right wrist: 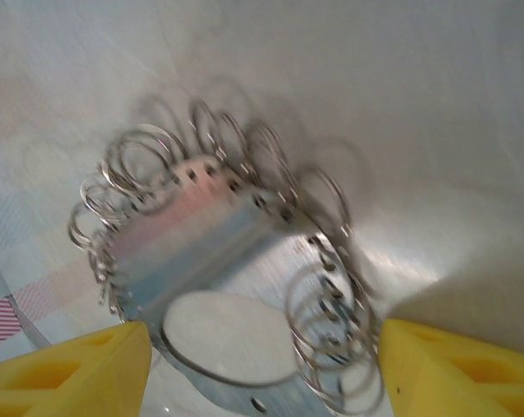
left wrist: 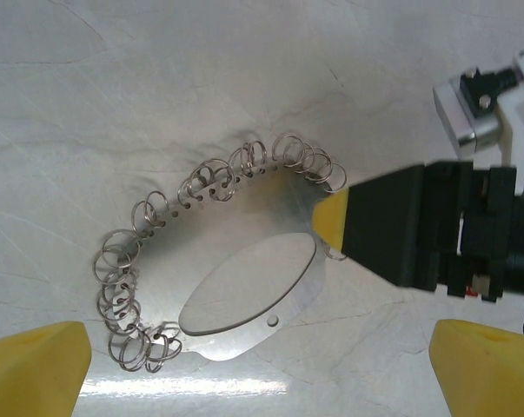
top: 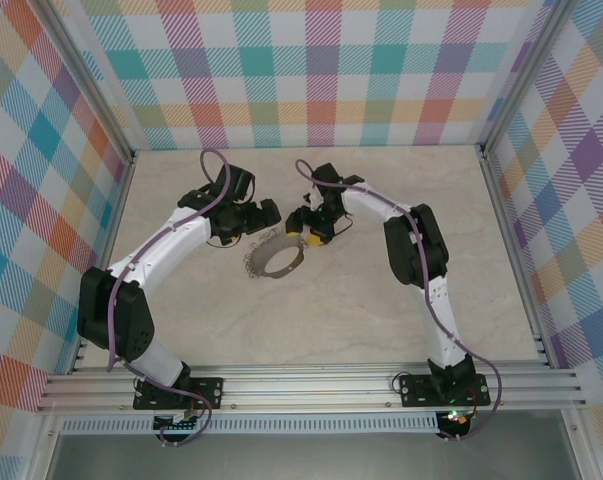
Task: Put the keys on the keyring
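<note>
Marble tabletop (top: 381, 320) beneath keyring (left wrist: 201, 187), rim partly behind right jaws

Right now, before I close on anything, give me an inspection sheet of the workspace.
Surface: pale marbled table top, no spills seen.
Job's things: keyring, a metal band edged with small wire rings, lying mid-table between the two grippers.
Clutter: nothing seen.
Grippers: left gripper open, pointed down at the keyring. Right gripper open, fingers either side of the keyring, one fingertip at the band's rim.
Cables: purple cables run along both arms, with a loop over the left wrist; none lies on the keyring.
Surroundings: plaid walls on three sides, aluminium rail at the near edge.
</note>
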`<move>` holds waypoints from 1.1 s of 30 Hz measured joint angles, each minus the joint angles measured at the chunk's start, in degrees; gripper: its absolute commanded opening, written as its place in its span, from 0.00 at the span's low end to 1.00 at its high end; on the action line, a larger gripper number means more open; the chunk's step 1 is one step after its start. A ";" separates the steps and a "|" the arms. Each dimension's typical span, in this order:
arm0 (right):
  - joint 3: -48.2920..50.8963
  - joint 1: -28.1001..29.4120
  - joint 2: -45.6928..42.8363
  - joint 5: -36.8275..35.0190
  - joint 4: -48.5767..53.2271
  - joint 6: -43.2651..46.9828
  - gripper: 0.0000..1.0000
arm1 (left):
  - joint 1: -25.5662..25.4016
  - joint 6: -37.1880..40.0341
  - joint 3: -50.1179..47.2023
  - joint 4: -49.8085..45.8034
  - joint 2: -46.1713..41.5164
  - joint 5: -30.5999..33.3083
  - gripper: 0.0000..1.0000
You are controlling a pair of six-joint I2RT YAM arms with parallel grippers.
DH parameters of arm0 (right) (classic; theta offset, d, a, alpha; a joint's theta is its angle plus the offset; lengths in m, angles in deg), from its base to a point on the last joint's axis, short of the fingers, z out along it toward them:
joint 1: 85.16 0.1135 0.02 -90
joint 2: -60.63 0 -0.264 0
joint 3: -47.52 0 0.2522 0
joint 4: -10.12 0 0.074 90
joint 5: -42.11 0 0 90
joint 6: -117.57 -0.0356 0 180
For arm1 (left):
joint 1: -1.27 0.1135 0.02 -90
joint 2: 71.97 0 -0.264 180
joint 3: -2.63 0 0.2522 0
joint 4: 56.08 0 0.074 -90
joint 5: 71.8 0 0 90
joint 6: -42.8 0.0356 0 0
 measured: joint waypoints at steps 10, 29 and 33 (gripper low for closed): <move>17.16 0.66 -12.70 0.68 -5.01 -1.36 0.68 | 0.26 0.20 -2.14 1.36 -0.90 -0.09 1.00; 7.65 3.26 -10.99 -19.63 1.81 17.29 0.58 | 0.94 -0.52 -6.10 1.22 -8.02 1.57 1.00; 4.15 3.61 -8.09 -19.52 2.27 18.10 0.57 | 0.94 -0.57 -6.21 1.03 -8.11 1.62 1.00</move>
